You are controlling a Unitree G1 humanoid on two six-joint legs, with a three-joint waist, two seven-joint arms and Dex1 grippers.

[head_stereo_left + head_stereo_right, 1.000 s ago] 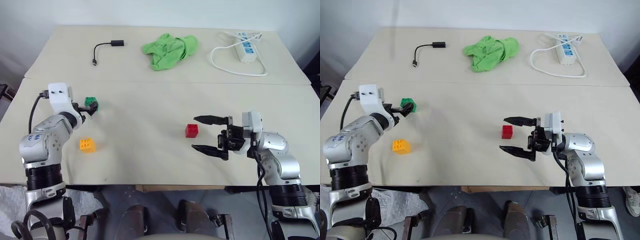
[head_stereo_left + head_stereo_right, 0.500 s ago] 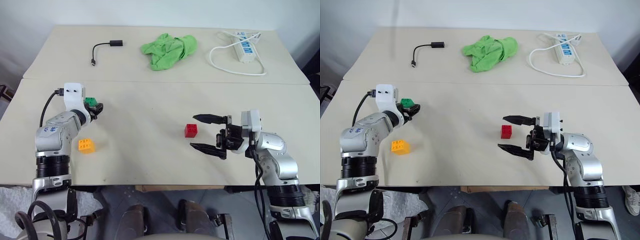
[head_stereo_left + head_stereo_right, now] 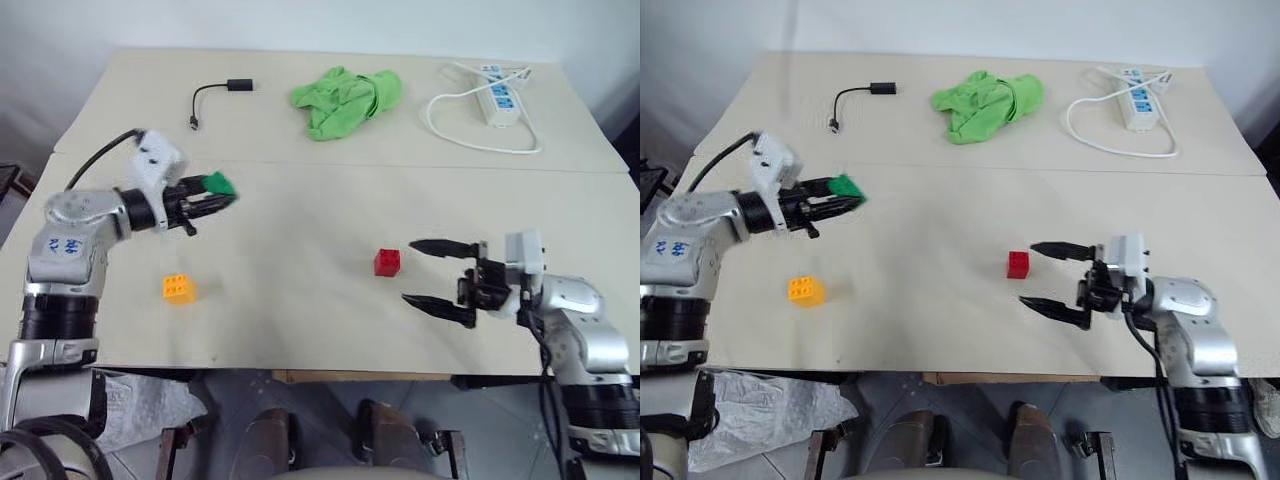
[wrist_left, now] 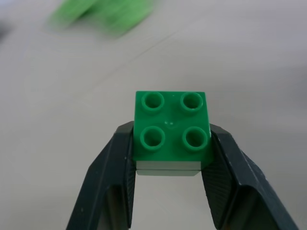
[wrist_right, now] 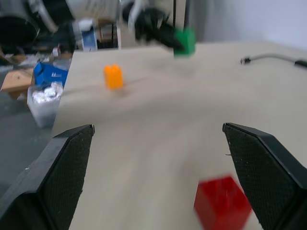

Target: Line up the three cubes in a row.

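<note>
Left wrist view puts the green cube studs-up, pinched from both sides by the left gripper, whose two black fingers press flat against its walls. From the head cameras that block hangs clear of the table, out on the robot's left side. The yellow-orange cube sits on the tabletop nearer the front edge, below the raised arm and well apart from it. The red cube rests near the middle, just beside the upper finger of the right gripper, whose jaws stand wide apart, gripping nothing. A light-green cloth lies bunched at the far side.
</note>
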